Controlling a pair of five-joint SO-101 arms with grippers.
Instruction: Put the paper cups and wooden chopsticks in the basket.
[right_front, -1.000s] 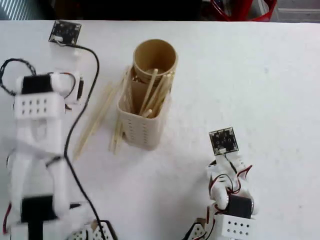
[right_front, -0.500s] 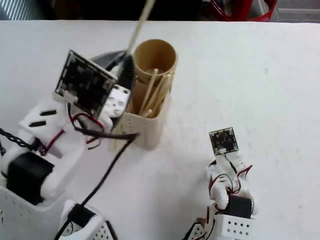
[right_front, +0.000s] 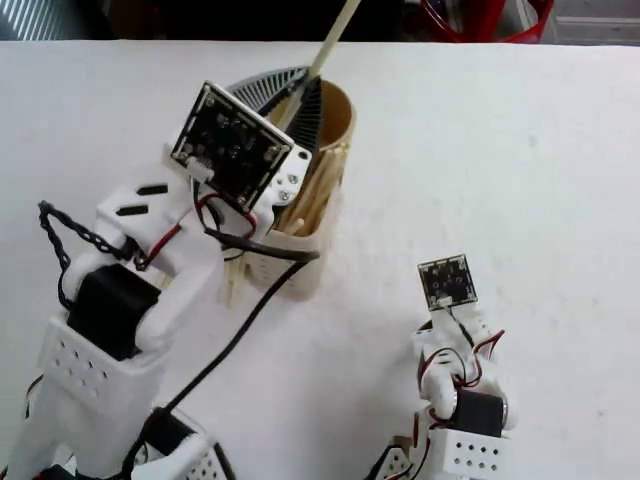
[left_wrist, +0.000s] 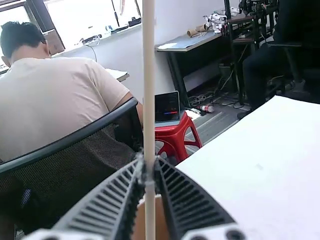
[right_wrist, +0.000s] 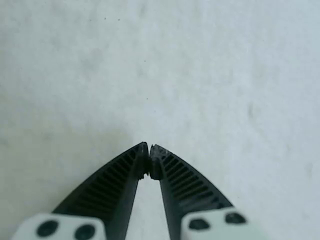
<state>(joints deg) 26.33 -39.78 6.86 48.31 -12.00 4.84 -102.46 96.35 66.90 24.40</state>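
One chopstick stood pinched in the left gripper, over the paper cup inside the basket. The right gripper sat closed above the near-right counter.

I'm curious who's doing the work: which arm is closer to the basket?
Left. The left gripper is right above the basket, shut on a chopstick. The right gripper is apart from it, over bare table.

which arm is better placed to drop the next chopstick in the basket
Left. Its jaws are shut on a chopstick held over the basket; the right arm's jaws are shut on nothing, low over bare table, off to the side.
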